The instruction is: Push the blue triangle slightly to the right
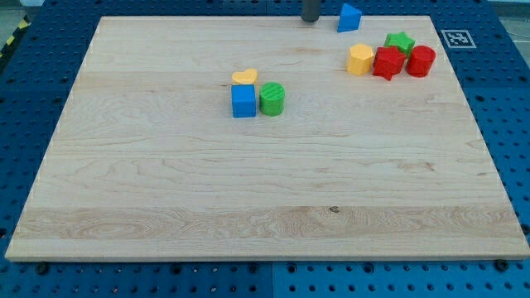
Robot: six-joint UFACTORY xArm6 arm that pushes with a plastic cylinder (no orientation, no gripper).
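Wooden board (248,190): blue triangle (349,17) lies just right of my tip (310,21).

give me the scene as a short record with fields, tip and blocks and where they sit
tip: my tip at the view's top edge, just left of the blue triangle, small gap
right cluster: yellow block, red star, red cylinder, green star behind
centre cluster: blue cube, green cylinder, yellow heart behind
surface: wooden board
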